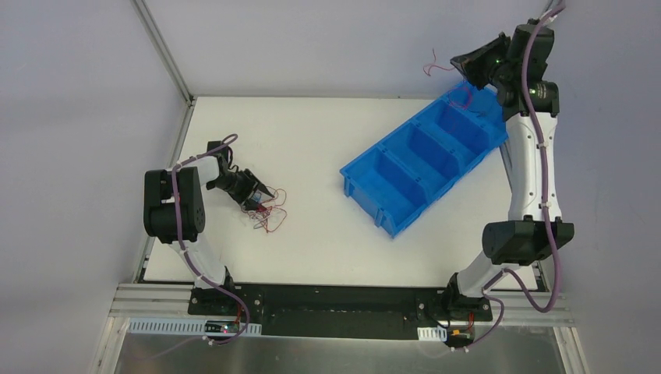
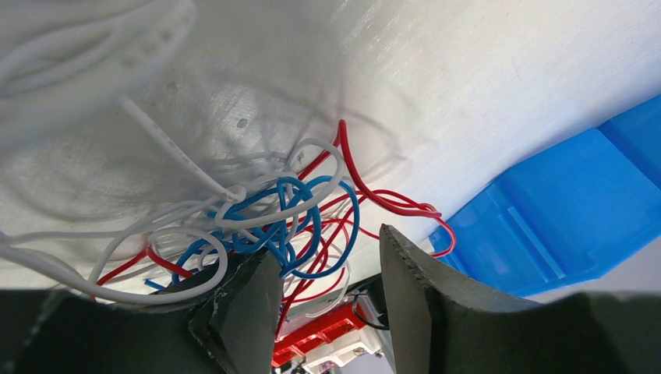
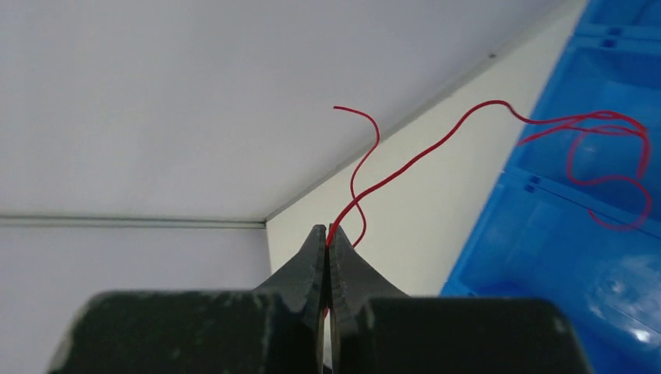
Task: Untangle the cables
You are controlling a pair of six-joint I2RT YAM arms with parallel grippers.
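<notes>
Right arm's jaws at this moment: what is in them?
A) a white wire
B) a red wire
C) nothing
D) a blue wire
B: the right wrist view shows the jaws shut on a single red wire that trails off toward the blue bin.

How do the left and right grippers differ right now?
The left gripper stands open; the right gripper is pinched shut on one red wire. The left gripper sits low over the tangled bundle on the table; the right gripper hangs high by the blue bin's far end. Both are dark, two-fingered, at wires.
</notes>
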